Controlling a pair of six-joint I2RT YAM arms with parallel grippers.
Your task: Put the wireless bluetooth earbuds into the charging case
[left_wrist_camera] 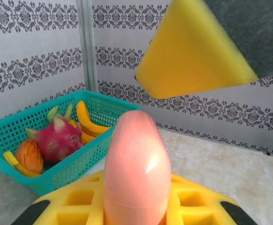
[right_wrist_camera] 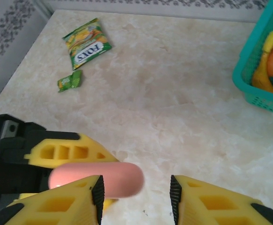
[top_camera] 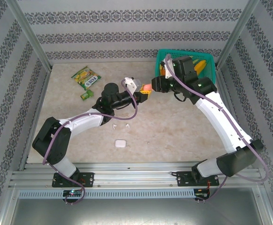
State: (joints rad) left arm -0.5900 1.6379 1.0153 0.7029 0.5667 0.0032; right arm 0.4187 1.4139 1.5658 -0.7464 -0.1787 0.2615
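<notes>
Over marble table (top_camera: pixel 183 136), left gripper (left_wrist_camera: pixel 141 140) pinches coral-pink case (right_wrist_camera: pixel 122 178), tip between spread fingers (right_wrist_camera: pixel 206 201) of right gripper (right_wrist_camera: pixel 136 190), probably for opening its lid.

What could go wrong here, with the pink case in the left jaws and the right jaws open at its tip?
1. The pink case is smooth and rounded; if the right gripper closes off-centre, it may squirt out of the left gripper and drop.
2. Both grippers' yellow jaws sit very close and could collide.
3. Two white earbuds lie loose beside the left arm; a sweep could scatter them.
</notes>
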